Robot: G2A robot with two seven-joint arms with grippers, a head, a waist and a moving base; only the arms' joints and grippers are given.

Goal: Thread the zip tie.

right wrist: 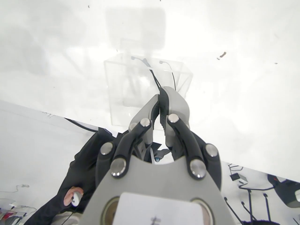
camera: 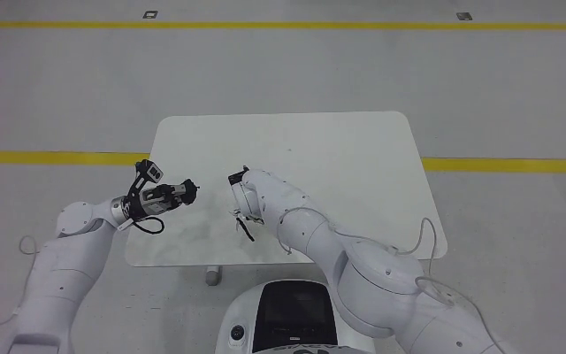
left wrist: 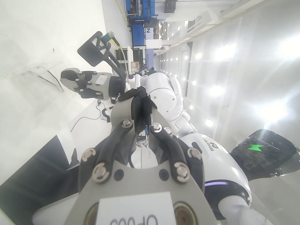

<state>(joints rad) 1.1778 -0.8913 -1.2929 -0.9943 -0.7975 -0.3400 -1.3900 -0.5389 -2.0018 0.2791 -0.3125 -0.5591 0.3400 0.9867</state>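
A black zip tie (right wrist: 153,76) lies in a clear plastic box (right wrist: 117,90) on the white table (camera: 354,159). My right gripper (right wrist: 161,93) is shut on the tie's near end, pointing down into the box. A second black tie (right wrist: 173,76) lies beside it. From above, the ties (camera: 243,228) show as thin dark lines under the right gripper (camera: 239,214). My left gripper (camera: 193,189) hovers above the table's left part, a short way from the right one, with its black pads (left wrist: 140,104) pressed together. I cannot tell whether anything is between them.
The left wrist view shows the right gripper (left wrist: 70,80) beside the clear box (left wrist: 46,71). The table's front edge runs close in front of the box. Its far and right parts are bare white surface. Small dark specks (right wrist: 221,54) dot the tabletop.
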